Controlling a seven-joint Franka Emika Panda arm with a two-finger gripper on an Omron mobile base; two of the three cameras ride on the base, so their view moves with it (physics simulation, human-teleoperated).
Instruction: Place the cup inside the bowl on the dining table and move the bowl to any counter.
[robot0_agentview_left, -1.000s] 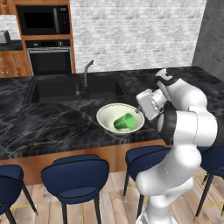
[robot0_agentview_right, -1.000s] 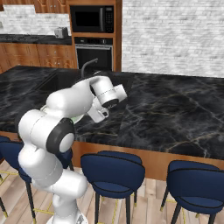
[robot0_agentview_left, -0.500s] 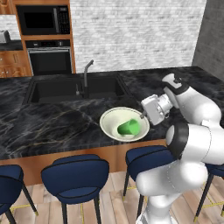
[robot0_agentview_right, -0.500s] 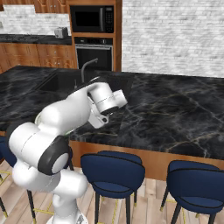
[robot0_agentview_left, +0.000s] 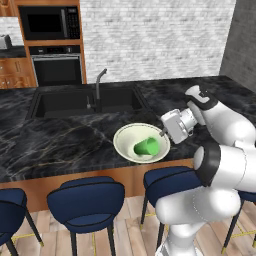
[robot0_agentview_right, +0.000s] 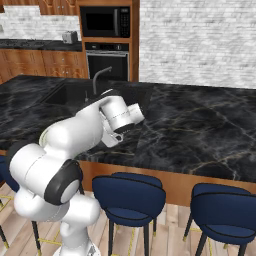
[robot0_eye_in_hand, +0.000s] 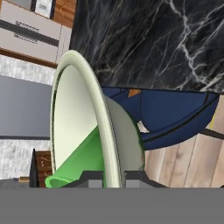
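Note:
The pale cream bowl (robot0_agentview_left: 129, 141) hangs at the front edge of the dining table (robot0_agentview_left: 60, 145), with the green cup (robot0_agentview_left: 146, 147) lying on its side inside it. My gripper (robot0_agentview_left: 164, 133) is shut on the bowl's right rim. In the hand view the bowl (robot0_eye_in_hand: 74, 113) stands edge-on, its rim pinched in my gripper (robot0_eye_in_hand: 114, 177), and the cup (robot0_eye_in_hand: 83, 162) rests in its hollow. In the right base view my own arm hides the bowl.
A dark sink (robot0_agentview_left: 75, 102) with a faucet (robot0_agentview_left: 98, 82) lies behind the bowl. Blue stools (robot0_agentview_left: 87, 202) line the table's front. The counter (robot0_agentview_right: 30, 46) with a toaster (robot0_agentview_right: 70, 36) runs along the back wall, beside the oven (robot0_agentview_right: 107, 62).
The bowl, cup inside, has moved with my gripper toward the table's front edge and a little to the right. My arm has swung outward to the right.

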